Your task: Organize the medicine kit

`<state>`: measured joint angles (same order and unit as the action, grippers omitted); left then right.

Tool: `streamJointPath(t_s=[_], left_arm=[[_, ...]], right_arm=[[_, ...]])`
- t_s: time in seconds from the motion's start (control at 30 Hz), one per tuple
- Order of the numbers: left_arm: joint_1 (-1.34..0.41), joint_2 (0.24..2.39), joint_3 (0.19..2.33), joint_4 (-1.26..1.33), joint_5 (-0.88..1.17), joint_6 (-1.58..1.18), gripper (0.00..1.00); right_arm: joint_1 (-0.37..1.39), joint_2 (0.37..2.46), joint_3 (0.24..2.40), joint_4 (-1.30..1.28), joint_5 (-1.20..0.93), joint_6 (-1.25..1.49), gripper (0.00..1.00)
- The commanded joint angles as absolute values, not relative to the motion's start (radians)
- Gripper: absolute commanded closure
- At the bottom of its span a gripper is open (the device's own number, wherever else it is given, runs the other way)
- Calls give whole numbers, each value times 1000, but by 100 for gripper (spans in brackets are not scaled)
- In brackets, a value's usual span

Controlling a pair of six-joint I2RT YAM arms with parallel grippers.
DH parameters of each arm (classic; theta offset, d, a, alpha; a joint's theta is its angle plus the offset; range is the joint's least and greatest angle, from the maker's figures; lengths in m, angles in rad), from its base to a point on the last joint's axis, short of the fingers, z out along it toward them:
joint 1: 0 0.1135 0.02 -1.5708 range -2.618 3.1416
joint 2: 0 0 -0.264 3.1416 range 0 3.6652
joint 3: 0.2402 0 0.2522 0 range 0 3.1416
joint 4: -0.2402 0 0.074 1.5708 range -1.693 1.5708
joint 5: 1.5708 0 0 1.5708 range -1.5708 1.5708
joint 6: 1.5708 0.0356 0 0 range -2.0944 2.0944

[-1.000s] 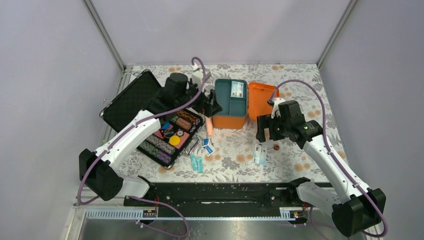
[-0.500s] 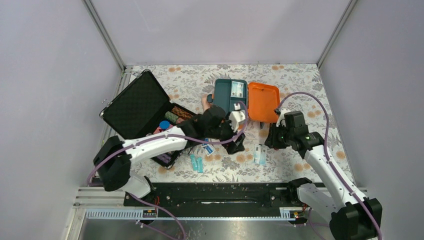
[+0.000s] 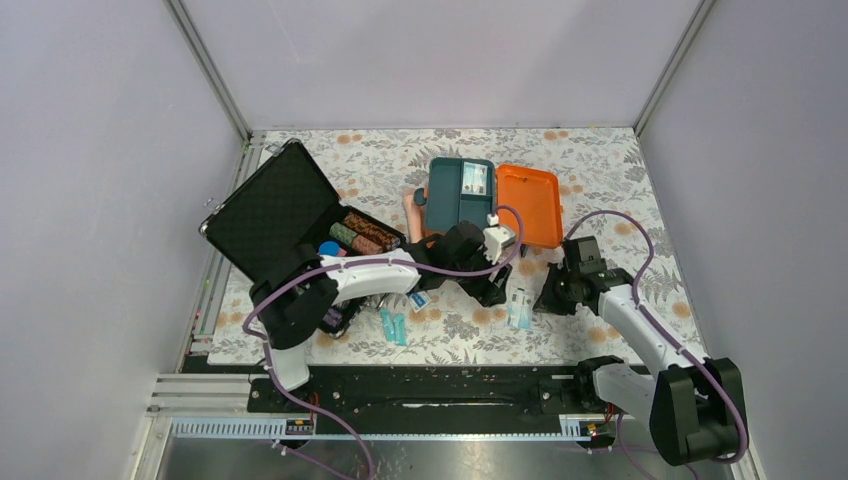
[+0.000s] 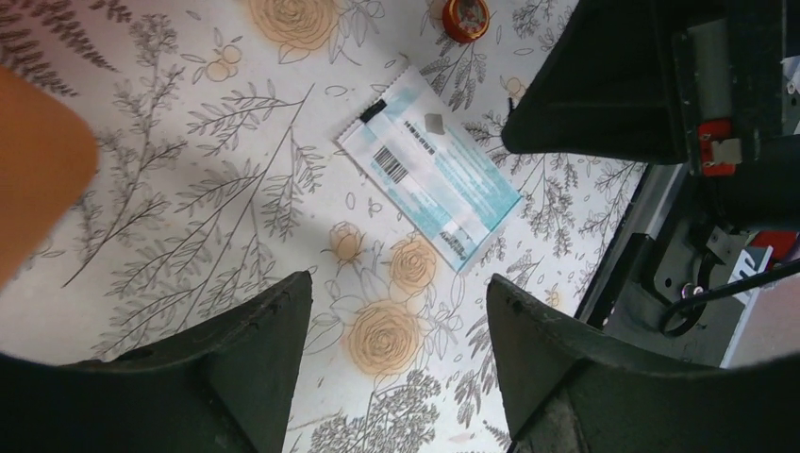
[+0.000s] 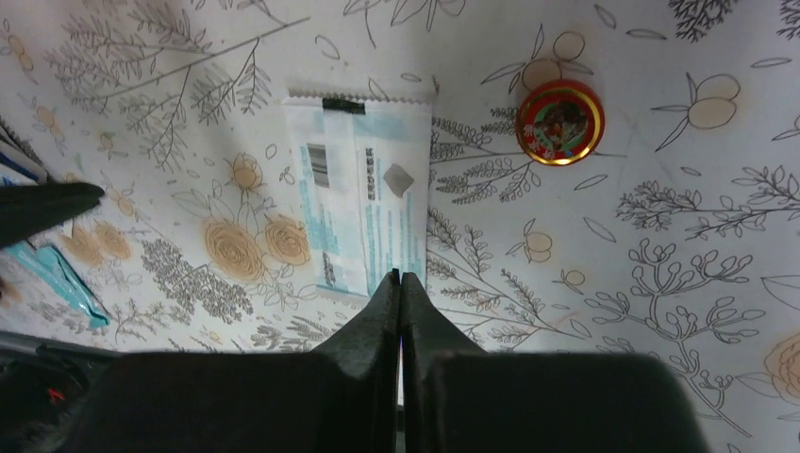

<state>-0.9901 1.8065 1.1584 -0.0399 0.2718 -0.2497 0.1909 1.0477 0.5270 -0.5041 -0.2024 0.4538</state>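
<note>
The medicine kit stands open at the back, its teal divided tray up and its orange lid laid flat to the right. A white-and-blue sachet lies flat on the floral cloth in front of it. My left gripper hovers open just left of the sachet, with only cloth between its fingers. My right gripper is shut, its tips at the sachet's near edge; nothing shows between them. A small red round tin sits beside the sachet.
An open black case of striped chip stacks fills the left. Teal sachets and small blue packets lie near the front middle. A peach tube lies left of the kit. The two grippers stand close together over the sachet.
My left arm swung from beside the kit down to the sachet, its jaws narrowing somewhat. My right gripper went from open to shut and moved forward and lower by the sachet.
</note>
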Motion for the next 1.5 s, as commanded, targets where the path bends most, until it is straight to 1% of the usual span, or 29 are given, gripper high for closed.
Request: streamJointPath(t_s=[0.0,0.13,0.23,0.37,0.47,0.57,0.67,0.97,1.07,1.17,1.33,1.47], left_arm=[[-1026,1832,1221,41,260,-307,32],[-1041,1889,1261,20,251,-322,28],[-1046,1938,1298,2,235,-334,26],[-1048,1969,1324,-21,280,-334,24],[-1047,1986,1345,-61,256,-349,20],[-1046,2005,1362,-87,237,-361,19],[-1044,2028,1385,-105,259,-363,19],[-1006,2120,1448,-117,399,-393,28],[-999,2144,1457,-100,471,-401,33],[-999,2171,1477,-101,516,-407,40],[-999,2189,1493,-107,527,-416,47],[-999,2193,1495,-121,488,-421,57]], right_arm=[[186,1090,560,-444,-153,519,100],[186,1160,564,-408,-170,524,100],[186,1203,563,-381,-187,528,100],[183,1227,545,-367,-160,555,100],[180,1238,522,-346,-150,573,100],[176,1256,523,-327,-150,576,100],[177,1280,534,-328,-136,579,100],[176,1304,560,-366,-135,566,100],[177,1298,554,-361,-134,565,100],[177,1294,550,-358,-136,563,100],[176,1289,545,-354,-137,563,100],[176,1286,541,-349,-136,565,100]])
